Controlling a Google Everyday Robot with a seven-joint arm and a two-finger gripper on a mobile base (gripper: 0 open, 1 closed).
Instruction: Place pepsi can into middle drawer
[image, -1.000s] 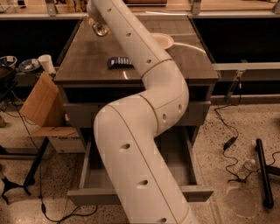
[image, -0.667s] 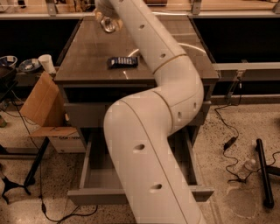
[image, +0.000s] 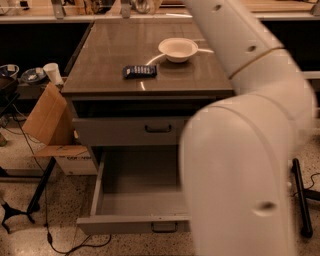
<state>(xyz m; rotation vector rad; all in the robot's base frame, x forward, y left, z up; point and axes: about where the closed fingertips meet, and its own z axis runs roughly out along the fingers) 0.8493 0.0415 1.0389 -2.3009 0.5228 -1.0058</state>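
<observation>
The middle drawer (image: 135, 200) stands pulled out at the bottom of the cabinet. Its grey tray is bare and its front carries a small dark handle (image: 164, 227). The pepsi can's silver end shows at the top edge. My gripper is only partly in view: my thick white arm (image: 240, 150) shows, filling the right side and leaving through the top edge. The arm covers the right part of the open drawer.
The top drawer (image: 125, 132) above is closed. On the brown tabletop (image: 115, 45) lie a flat dark-blue snack packet (image: 139, 71) and a white bowl (image: 177, 49). A cardboard box (image: 47, 120) leans at the cabinet's left, with stand legs and cables on the floor.
My arm has swung right and nearer the camera, uncovering the tabletop and bowl. The gripper, earlier over the table's back left, has moved to the top edge of the frame.
</observation>
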